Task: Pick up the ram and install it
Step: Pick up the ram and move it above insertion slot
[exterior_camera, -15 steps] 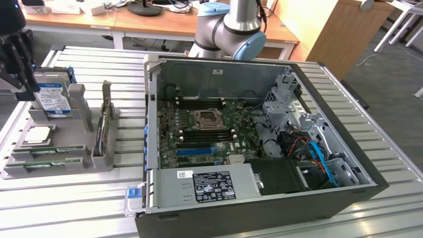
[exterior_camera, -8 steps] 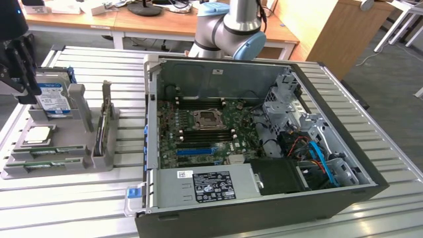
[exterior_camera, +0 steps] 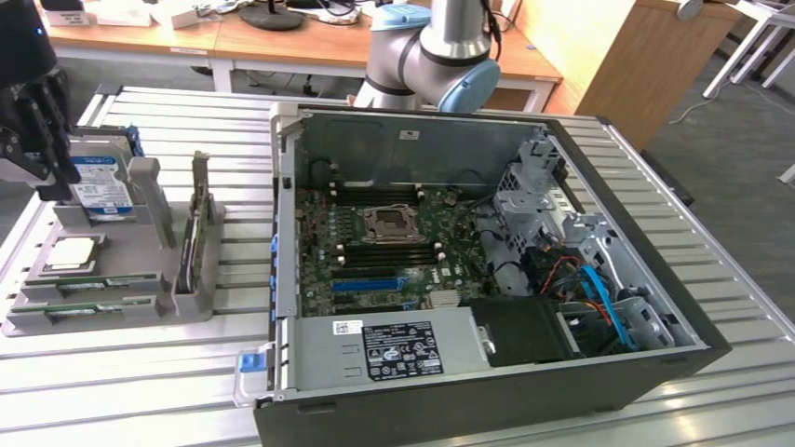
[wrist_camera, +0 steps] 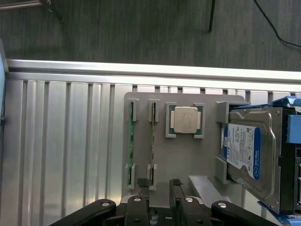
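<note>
I had the gripper (wrist_camera: 159,187) hanging over the grey tray (wrist_camera: 188,157), above its edge near the green sticks' ends. Jaws were only partly open, gripping nothing. The ram (wrist_camera: 152,140) lay in a tray slot, held at both ends, just beside the silver processor (wrist_camera: 185,119). A second ram stick (wrist_camera: 131,141) sat in the next slot, toward the tray's outer side. The blue-labelled hard drive (wrist_camera: 248,150) leaned at the tray's opposite end. An open computer case (exterior_camera: 497,410) stood beside the tray, motherboard (exterior_camera: 372,233) exposed.
</note>
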{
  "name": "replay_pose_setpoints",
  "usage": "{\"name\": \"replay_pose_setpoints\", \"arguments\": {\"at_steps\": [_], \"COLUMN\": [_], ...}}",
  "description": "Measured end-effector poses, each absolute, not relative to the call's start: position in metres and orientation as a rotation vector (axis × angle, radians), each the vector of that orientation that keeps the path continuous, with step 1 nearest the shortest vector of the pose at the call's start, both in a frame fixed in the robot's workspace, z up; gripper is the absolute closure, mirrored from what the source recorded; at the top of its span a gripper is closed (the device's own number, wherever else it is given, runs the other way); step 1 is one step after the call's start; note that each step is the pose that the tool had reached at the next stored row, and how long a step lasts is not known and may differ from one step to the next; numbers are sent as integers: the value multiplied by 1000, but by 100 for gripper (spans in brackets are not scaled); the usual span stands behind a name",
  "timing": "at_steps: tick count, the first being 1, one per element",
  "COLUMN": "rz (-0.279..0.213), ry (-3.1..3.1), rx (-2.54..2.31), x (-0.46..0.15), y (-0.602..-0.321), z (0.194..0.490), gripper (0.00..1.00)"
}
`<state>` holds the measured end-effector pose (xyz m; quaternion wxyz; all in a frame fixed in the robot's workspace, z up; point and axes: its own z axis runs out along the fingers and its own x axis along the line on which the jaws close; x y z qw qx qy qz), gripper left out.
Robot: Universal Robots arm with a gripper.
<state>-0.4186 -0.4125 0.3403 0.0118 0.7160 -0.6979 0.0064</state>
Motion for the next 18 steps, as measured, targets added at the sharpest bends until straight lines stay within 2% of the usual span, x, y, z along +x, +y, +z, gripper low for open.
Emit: {"name": "replay_pose_setpoints", "arguments": {"at_steps": [18], "rz": [20], "ry": [-2176], "rx": [2233], "x": [-419], "y": [-413], "z": [326], "gripper": [69]}}
